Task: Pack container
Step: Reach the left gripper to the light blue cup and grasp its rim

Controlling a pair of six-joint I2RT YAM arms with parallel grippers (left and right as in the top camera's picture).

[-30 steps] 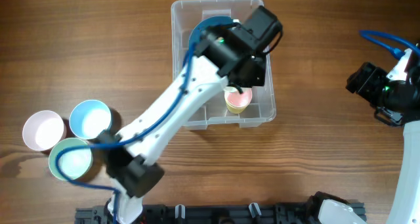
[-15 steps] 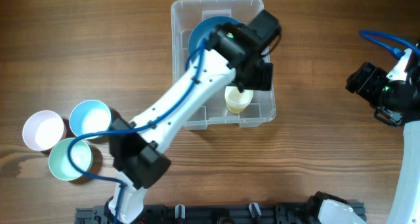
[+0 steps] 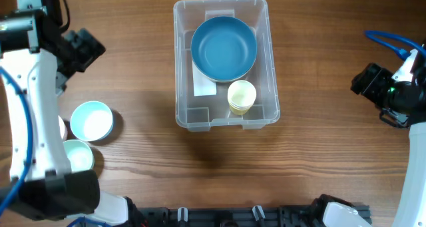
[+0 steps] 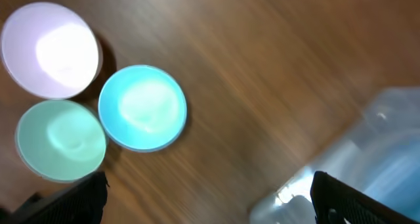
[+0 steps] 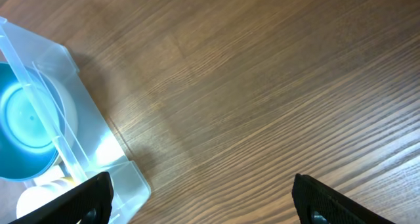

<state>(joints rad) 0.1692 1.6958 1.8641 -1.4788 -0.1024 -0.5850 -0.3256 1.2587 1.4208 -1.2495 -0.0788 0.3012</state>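
Observation:
The clear container [image 3: 178, 67] stands at the table's top centre. Inside it lie a dark blue bowl [image 3: 223, 48] and a pale yellow cup [image 3: 241, 97] beside it. My left gripper [image 3: 90, 48] hovers far to the left of the container, open and empty. Its wrist view shows its gripper [image 4: 210, 207] spread wide over bare wood, with the container's corner [image 4: 341, 158] blurred at lower right. My right gripper [image 3: 365, 80] waits at the right edge, open, with nothing in it. In the right wrist view, that gripper [image 5: 203, 204] sits right of the container [image 5: 98, 152].
Three small bowls sit on the table at the left: a light blue one [image 4: 142, 108], a green one [image 4: 60, 140] and a pale pink one [image 4: 51, 50]. From overhead the left arm covers part of them. A blue cable [image 3: 389, 40] loops above the right arm.
My left gripper let go of the yellow cup inside the container, opened, and the arm swung out to the far left. The right arm has not moved.

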